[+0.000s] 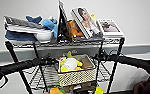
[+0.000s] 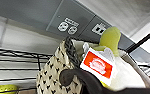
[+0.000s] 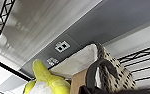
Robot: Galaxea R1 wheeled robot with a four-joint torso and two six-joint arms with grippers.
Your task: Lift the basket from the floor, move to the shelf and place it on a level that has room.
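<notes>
Two black robot arms reach in from either side in the head view, the left gripper (image 1: 51,60) at the left end of the basket and the right gripper (image 1: 101,57) at its right end. In the left wrist view one dark finger (image 2: 68,76) lies against the speckled side, and in the right wrist view a dark curved finger (image 3: 96,68) hooks over the rim; whether either gripper is clamped or loose cannot be told.

Between them sits one small rectangular basket (image 1: 77,76) with beige-white speckled woven sides and a dark rim, resting on the flat grey wire-grid level (image 1: 42,77) of the tall black metal-pole shelf (image 1: 14,58). In the basket show one white and yellow soft toy (image 1: 69,63), one brown block (image 1: 86,63) and one orange-and-white tag (image 2: 97,65).

Above and behind, the top tier carries two upright books (image 1: 87,22), one dark upright panel (image 1: 63,21), one white bowl (image 1: 43,36), a blue soft toy (image 1: 49,25) and an orange soft toy (image 1: 74,28). A pale wall (image 1: 141,15) with a grey rail stands behind.
</notes>
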